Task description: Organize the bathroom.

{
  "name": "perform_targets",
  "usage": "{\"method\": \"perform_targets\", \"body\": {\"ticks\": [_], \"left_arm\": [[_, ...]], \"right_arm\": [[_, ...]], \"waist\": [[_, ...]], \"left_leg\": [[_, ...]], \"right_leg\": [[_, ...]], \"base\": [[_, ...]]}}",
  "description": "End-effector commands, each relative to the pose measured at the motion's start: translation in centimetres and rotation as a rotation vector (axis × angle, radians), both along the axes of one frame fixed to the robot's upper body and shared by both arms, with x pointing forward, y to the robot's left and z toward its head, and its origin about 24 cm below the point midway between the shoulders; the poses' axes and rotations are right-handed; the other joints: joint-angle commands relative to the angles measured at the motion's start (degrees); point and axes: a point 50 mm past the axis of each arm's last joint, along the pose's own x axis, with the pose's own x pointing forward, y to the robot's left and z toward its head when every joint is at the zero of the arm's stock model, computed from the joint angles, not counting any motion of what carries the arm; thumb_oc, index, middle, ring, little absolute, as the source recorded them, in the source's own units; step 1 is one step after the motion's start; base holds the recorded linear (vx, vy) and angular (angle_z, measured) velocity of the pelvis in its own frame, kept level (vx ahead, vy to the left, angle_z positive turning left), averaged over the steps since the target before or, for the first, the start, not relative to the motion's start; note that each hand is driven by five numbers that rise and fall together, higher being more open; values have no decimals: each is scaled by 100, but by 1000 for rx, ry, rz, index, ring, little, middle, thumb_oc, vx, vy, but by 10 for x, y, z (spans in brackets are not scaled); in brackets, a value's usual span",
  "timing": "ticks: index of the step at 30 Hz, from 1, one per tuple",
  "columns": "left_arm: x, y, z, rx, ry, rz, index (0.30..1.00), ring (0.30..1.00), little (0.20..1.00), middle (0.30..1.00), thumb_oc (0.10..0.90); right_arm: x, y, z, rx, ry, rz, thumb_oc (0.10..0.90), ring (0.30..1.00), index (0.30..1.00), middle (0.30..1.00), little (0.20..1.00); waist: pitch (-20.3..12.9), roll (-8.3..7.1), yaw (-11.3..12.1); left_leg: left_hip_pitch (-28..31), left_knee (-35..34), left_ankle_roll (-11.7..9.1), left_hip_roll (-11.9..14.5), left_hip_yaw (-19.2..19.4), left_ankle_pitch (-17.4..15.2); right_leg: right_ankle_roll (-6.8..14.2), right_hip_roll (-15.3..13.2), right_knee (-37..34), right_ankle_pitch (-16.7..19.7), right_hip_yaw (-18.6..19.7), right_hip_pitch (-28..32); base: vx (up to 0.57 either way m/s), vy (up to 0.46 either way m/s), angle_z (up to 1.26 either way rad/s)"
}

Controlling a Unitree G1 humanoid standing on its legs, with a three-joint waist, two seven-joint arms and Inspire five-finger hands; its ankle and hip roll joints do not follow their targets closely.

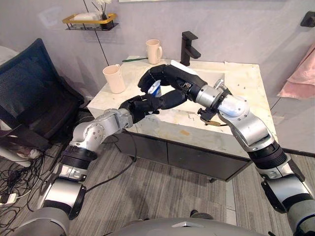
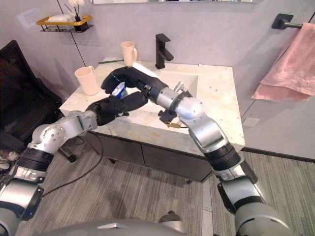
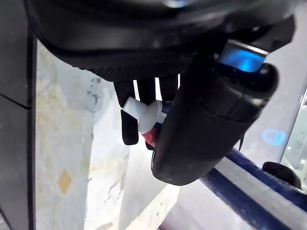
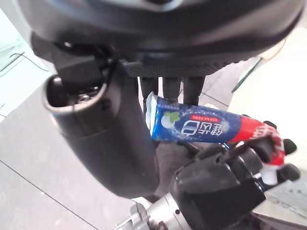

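Both hands meet over the front-left part of the marble surface point(image 1: 246, 83), and the toothpaste tube point(image 4: 201, 125) sits right between them. It's a blue tube with a red end and a white cap, held roughly upright above the counter, cap end down.

The right hand point(image 1: 160, 77) comes in from about 3 o'clock, reaching across the sink point(image 1: 209, 78). Its fingers point(image 4: 171, 88) curl over the flat crimped end of the tube, with the thumb below, but it's not clamped on that end yet. In the head view only a bit of blue and white peeks out under the palm.

The left hand point(image 1: 142, 104) comes up from about 7 o'clock, sitting just under and in front of the right hand. Its fingers point(image 4: 249, 153) are curled round the red cap end, and in its own wrist view the white cap point(image 3: 144, 112) sticks out clear of the fingers. So only the left hand has hold of the tube so far, with the right closing on the other end.

Other stuff on the surface: a cream mug point(image 1: 114, 78) at about 9 o'clock from the hands, near the left edge, and a second cream mug point(image 1: 153, 51) at about 12 o'clock, near the back wall. Something thin and green point(image 1: 135, 60), can't tell what, lies just left of that back mug. The black tap point(image 1: 189, 48) stands at about 1 o'clock behind the sink.

Off the surface, a pink towel point(image 2: 288, 66) hangs on the wall at the far right, a yellow-rimmed shelf point(image 1: 91, 21) is up on the wall at 11 o'clock, and a dark office chair point(image 1: 34, 93) sits left of the vanity.
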Motion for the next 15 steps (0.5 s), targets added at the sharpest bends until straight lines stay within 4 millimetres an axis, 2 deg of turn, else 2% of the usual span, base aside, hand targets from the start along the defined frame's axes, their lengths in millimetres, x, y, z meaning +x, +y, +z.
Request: {"method": "perform_targets", "body": {"ticks": [1, 15], "left_arm": [[20, 24, 54, -60, -236, 128, 300, 300, 300, 300, 400], [19, 27, 52, -61, -230, 145, 300, 300, 300, 300, 400]], "right_arm": [[-9, 15, 41, 115, -143, 116, 400, 300, 300, 300, 300], [-10, 14, 40, 113, -143, 120, 400, 300, 300, 300, 300]], "waist": [[-686, 101, 120], [-689, 106, 107]], "left_leg": [[-71, 513, -90, 310, -158, -343], [-68, 521, -86, 317, -143, -347]], "right_leg": [[256, -137, 728, -604, 154, -424], [249, -134, 738, -623, 170, -424]], "base": [[0, 0, 0], [0, 0, 0]]}}
